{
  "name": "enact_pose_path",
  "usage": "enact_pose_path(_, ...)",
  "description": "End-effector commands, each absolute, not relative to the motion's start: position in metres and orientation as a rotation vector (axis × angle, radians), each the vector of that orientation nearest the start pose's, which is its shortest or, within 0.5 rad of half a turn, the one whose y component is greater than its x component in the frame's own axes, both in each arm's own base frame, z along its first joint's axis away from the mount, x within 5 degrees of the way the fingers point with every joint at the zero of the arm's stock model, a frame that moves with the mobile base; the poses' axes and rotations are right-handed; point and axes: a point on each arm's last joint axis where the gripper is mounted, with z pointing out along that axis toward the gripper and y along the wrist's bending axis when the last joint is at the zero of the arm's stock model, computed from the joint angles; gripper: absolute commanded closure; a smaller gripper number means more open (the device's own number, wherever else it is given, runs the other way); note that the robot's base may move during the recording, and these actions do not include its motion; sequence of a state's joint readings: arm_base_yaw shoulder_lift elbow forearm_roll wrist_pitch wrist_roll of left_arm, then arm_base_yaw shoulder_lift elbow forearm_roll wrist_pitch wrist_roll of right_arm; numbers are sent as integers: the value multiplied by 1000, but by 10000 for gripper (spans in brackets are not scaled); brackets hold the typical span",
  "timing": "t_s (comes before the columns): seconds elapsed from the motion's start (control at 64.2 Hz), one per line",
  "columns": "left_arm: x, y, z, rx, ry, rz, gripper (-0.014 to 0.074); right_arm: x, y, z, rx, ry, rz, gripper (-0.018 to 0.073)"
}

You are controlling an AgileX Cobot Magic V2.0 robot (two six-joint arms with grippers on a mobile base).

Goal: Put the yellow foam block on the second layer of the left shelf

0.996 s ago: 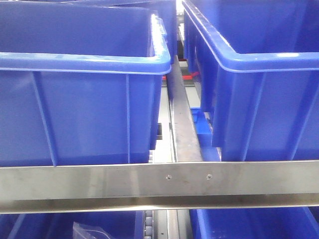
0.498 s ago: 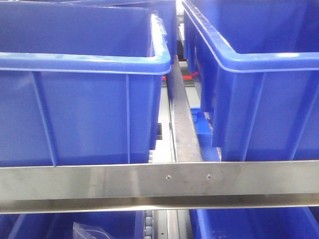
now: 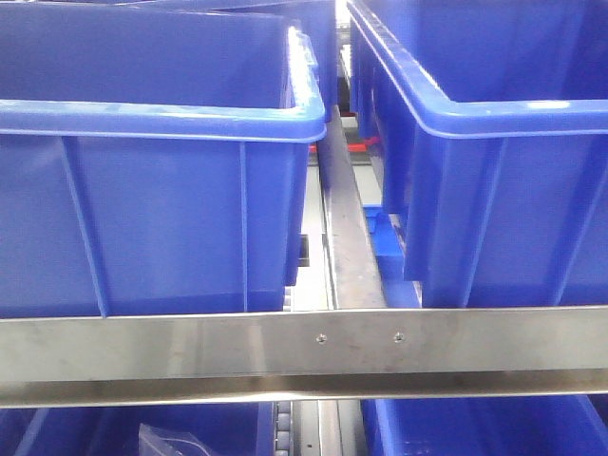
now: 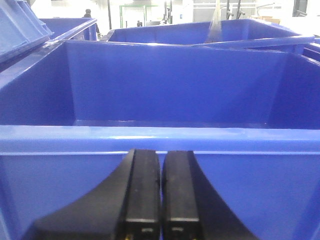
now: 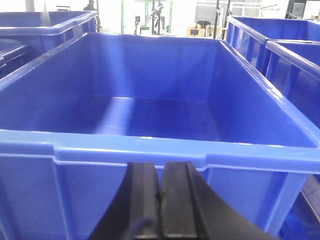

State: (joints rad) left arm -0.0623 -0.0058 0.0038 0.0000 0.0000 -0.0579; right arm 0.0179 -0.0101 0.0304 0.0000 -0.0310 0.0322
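Only your right gripper has lowered a little since before: your left gripper (image 4: 161, 187) and right gripper (image 5: 160, 200) sit pressed together facing blue bins (image 3: 161, 161), yellow block out of sight.

**Steel shelf rack carrying blue bins**

A steel cross rail (image 3: 304, 356) spans the front of the shelf, with two small screws near its middle. Behind it a steel divider bar (image 3: 347, 237) runs back between two blue plastic bins: the left bin (image 3: 157, 209) and the right bin (image 3: 494, 190), each sitting on the shelf level. Below the rail, more blue bins (image 3: 475, 427) show, one with clear plastic wrap (image 3: 171, 442).
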Motion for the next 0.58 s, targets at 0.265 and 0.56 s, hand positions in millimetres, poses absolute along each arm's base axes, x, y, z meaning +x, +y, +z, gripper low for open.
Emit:
enact_pose_path(0.265, 55, -3, 212, -4, 1408, -106, 472, 52, 1, 223, 4, 1336, 32, 505)
enact_pose_path(0.56, 55, -3, 212, -4, 1408, -106, 472, 52, 1, 223, 4, 1337, 32, 505)
